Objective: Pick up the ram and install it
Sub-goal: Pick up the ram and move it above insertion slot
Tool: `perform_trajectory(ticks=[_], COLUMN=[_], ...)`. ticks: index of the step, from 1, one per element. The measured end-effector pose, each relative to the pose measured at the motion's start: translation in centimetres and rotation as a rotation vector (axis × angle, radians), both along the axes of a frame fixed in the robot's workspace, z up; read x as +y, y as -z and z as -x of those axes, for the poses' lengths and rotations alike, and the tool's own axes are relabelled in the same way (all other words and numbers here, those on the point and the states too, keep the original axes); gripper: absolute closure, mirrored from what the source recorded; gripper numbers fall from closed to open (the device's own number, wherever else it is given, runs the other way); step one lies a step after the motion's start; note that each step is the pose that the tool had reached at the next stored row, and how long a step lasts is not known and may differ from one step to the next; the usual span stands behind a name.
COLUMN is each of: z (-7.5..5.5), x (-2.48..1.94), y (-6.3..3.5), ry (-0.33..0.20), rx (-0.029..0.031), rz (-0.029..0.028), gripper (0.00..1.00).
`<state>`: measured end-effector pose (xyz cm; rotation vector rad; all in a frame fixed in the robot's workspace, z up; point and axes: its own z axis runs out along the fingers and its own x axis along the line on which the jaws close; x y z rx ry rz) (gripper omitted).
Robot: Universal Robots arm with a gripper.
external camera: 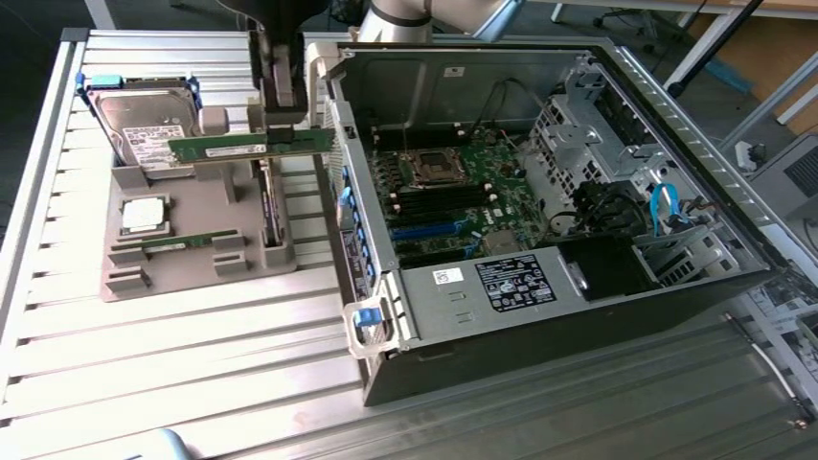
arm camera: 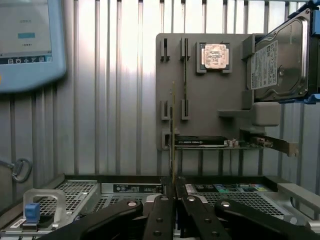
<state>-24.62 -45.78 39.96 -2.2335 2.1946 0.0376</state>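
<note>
While my gripper (external camera: 287, 123) clenches the ram (external camera: 220, 147), the thin green stick sits pinched between my jaws, reaching out past them.

Bright light glints off the ribbed aluminium table (external camera: 179, 383). Past the table's far corner stand pale desk legs (external camera: 783, 96) and a brown panel (external camera: 754, 53); dark floor (external camera: 26, 144) lies alongside the table.

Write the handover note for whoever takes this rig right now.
Gripper: shut on the ram, which hangs above the grey holder, beside the open computer case.
A second memory stick lies in the holder.
Done: ram picked up.
Left: ram not yet installed. It is outside the case, away from the motherboard.
</note>
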Motion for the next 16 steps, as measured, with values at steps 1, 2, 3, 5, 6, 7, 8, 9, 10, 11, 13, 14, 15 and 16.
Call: perform_trajectory(ticks=[1, 2, 3, 5, 6, 7, 8, 9, 10, 11, 13, 14, 15, 16], z=[-0.2, -0.6, -0.9, -1.5, -1.7, -1.9, -2.2, -2.4, -2.6, -2.8, -3.2, -3.6, -3.8, -4.0], x=[0.0, 0.0, 0.0, 0.0, 0.0, 0.0, 0.0, 0.0, 0.0, 0.0, 0.0, 0.0, 0.0, 0.0], y=[0.0, 0.0, 0.0, 0.0, 0.0, 0.0, 0.0, 0.0, 0.0, 0.0, 0.0, 0.0, 0.0, 0.0], ry=[0.0, 0.0, 0.0, 0.0, 0.0, 0.0, 0.0, 0.0, 0.0, 0.0, 0.0, 0.0, 0.0, 0.0], rx=[0.0, 0.0, 0.0, 0.0, 0.0, 0.0, 0.0, 0.0, 0.0, 0.0, 0.0, 0.0, 0.0, 0.0], rz=[0.0, 0.0, 0.0, 0.0, 0.0, 0.0, 0.0, 0.0, 0.0, 0.0, 0.0, 0.0, 0.0, 0.0001], gripper=[0.88, 0.88, 0.88, 0.88, 0.88, 0.88, 0.88, 0.88, 0.88, 0.88, 0.88, 0.88, 0.88, 0.88])
